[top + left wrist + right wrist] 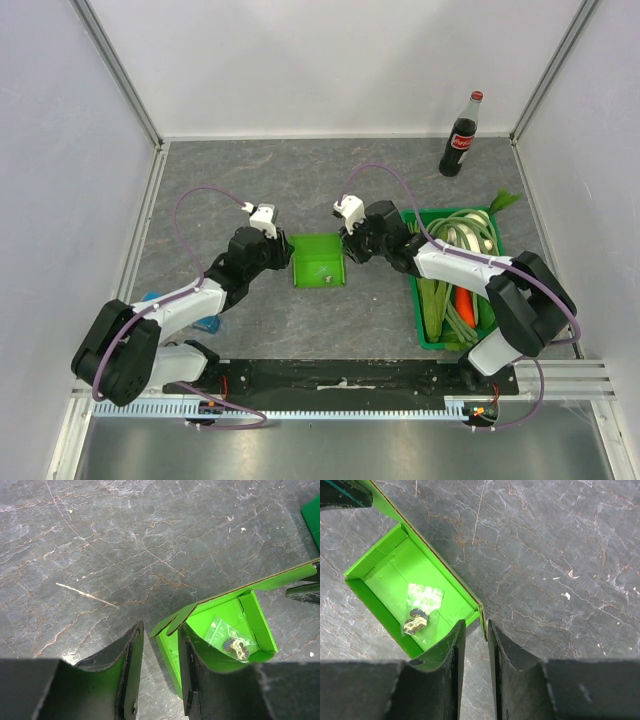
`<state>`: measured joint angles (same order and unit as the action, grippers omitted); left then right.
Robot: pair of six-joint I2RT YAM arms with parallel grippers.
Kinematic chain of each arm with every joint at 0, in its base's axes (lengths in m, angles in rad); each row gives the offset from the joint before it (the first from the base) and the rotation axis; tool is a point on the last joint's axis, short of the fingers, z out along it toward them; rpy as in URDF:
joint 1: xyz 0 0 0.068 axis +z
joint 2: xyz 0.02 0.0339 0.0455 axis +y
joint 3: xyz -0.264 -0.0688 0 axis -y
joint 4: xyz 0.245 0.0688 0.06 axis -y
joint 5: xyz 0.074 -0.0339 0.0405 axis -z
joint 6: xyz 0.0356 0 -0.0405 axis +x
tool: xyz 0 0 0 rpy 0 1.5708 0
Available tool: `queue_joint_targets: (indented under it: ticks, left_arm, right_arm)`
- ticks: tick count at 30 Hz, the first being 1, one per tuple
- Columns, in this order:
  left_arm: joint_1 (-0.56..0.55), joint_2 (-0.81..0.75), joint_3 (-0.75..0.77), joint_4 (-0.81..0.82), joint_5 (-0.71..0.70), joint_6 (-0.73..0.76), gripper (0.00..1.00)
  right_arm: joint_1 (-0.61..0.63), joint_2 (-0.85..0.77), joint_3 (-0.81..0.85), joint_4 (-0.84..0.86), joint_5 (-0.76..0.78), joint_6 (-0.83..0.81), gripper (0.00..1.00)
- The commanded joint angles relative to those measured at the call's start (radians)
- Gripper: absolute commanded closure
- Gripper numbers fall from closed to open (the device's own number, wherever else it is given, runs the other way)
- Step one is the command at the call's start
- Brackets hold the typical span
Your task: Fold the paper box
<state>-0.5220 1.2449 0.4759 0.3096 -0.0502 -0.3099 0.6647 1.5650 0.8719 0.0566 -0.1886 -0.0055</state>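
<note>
The paper box (318,262), lime-green card, lies open on the table between both grippers, with a small clear bag (322,277) holding a pin inside it. My left gripper (288,252) is open at the box's left side. In the left wrist view the gripper (161,630) straddles the box's (220,615) left wall and flap ends, one finger inside. My right gripper (348,248) is open at the right side. In the right wrist view it (476,625) straddles the box's (390,575) right wall corner.
A dark-green crate (428,335) of vegetables stands right of the box, under the right arm. A cola bottle (461,135) stands at the back right. A small blue block (207,323) lies under the left arm. White walls enclose the grey table.
</note>
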Motion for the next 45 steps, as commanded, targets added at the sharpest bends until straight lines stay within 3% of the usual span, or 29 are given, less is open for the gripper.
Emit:
queue_joint_targets:
  ticks: [1,12,25,45]
  left_arm:
    - [0.004,-0.001,0.026,0.043,-0.005,0.063,0.61]
    - [0.004,0.011,-0.02,0.126,0.015,0.078,0.68]
    - [0.004,-0.001,-0.108,0.282,0.018,0.058,0.65]
    - [0.004,0.073,-0.243,0.646,0.044,0.109,0.65]
  right_arm:
    - [-0.002,-0.005,0.018,0.077,-0.011,-0.004,0.7]
    - [-0.002,-0.019,-0.022,0.123,0.021,0.002,0.79]
    - [-0.002,-0.079,-0.148,0.281,0.046,0.065,0.71]
    - [-0.001,-0.054,-0.252,0.525,0.044,0.119,0.76]
